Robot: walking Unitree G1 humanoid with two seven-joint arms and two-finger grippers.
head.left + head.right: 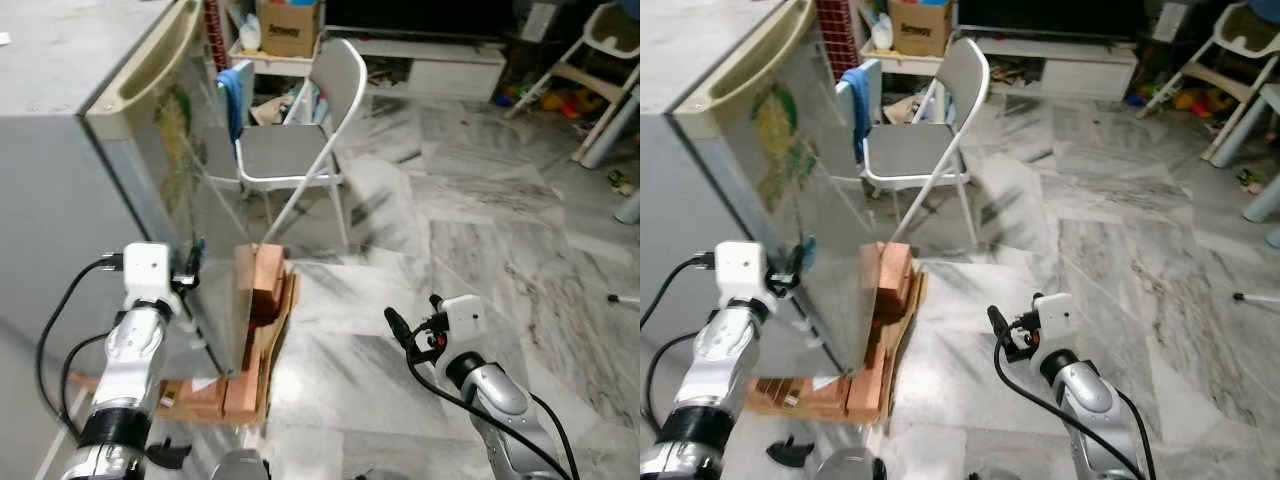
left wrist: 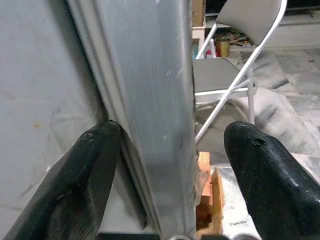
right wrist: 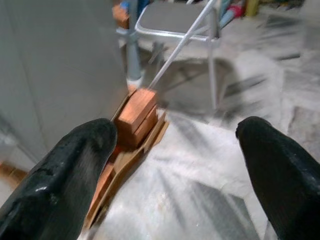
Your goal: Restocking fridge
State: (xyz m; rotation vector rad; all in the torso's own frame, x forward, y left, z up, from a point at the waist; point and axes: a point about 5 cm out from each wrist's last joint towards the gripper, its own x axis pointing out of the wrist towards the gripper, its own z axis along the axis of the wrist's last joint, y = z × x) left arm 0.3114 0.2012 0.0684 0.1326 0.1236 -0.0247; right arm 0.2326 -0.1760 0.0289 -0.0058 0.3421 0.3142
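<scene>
Meanwhile the left hand (image 2: 167,165) straddles the fridge door (image 2: 150,100) edge with fingers spread, while the right hand (image 3: 175,165) hovers released above the marble floor (image 1: 450,250).

Left gripper (image 2: 170,165) raised at near left, fingers (image 2: 75,185) spread wide — right gripper (image 3: 175,165) low at near right, likewise spread.

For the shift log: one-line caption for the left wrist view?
Left gripper fingers open, straddling the fridge door edge; folding chair beyond.
</scene>
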